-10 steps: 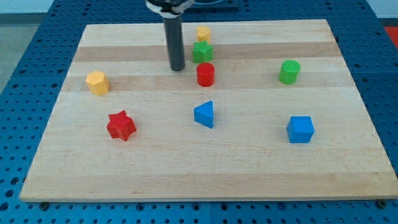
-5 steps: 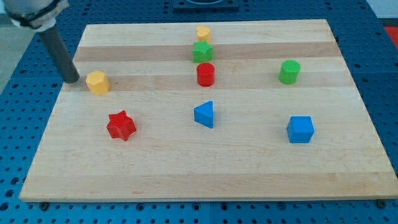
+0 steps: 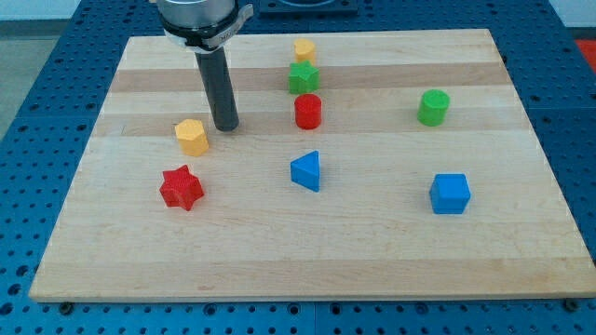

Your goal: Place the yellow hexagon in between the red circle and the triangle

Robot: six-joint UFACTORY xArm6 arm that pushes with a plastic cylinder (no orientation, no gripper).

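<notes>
The yellow hexagon (image 3: 192, 136) lies left of the board's middle. My tip (image 3: 225, 126) stands just to its upper right, close beside it. The red circle (image 3: 308, 111) is further to the view's right. The blue triangle (image 3: 306, 171) lies below the red circle. The gap between those two holds no block.
A red star (image 3: 181, 188) lies below the hexagon. A green star (image 3: 303, 78) and a small yellow block (image 3: 304, 49) sit above the red circle. A green cylinder (image 3: 433, 107) and a blue cube (image 3: 450, 194) are at the right. The wooden board (image 3: 391, 251) lies on a blue pegboard.
The yellow hexagon has slid right and slightly down. My tip went from the middle to the board's left edge behind the hexagon, then swept right, and now stands at its upper right.
</notes>
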